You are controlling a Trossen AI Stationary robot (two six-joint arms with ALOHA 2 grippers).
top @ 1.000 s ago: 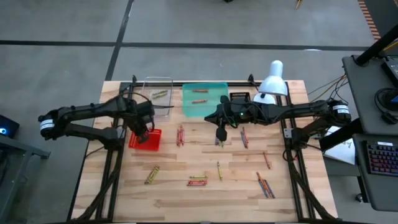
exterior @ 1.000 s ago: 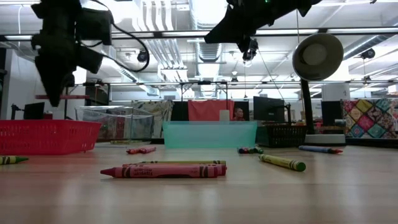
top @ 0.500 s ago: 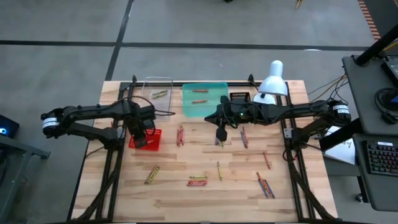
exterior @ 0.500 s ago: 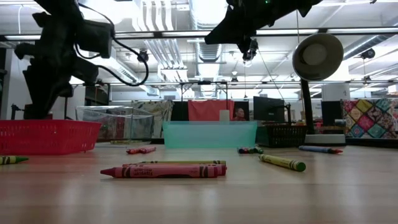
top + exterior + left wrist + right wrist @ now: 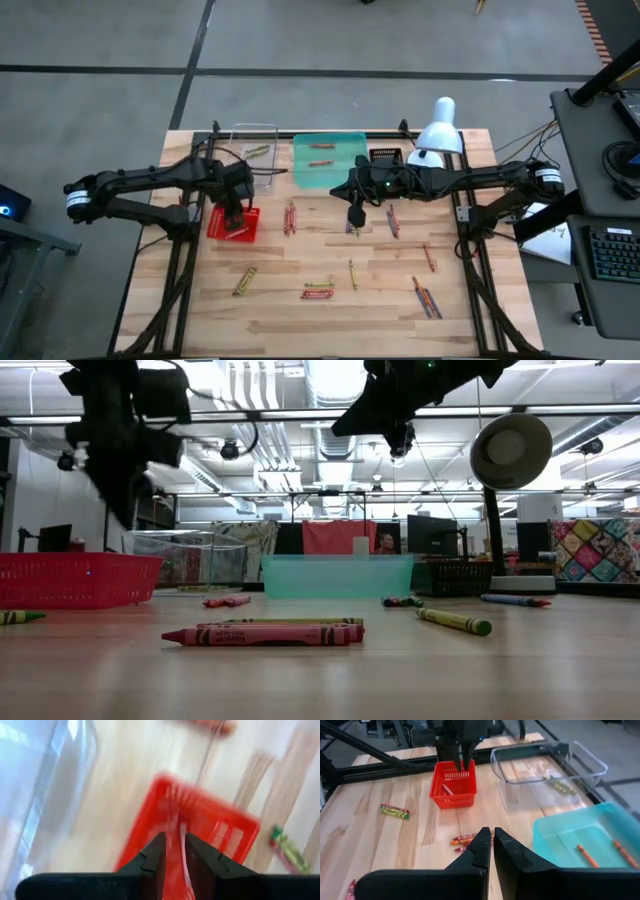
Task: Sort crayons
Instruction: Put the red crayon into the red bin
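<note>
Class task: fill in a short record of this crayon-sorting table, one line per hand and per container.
Left hand: above the red basket, fingers slightly apart
Right hand: shut, hovering mid-table
Red basket: one crayon inside
Teal tray: two orange crayons
Clear tray: yellow-green crayons
Table: loose crayons scattered

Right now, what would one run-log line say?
left gripper: open above red basket | crayon inside basket | right gripper: shut, empty, mid-table
</note>
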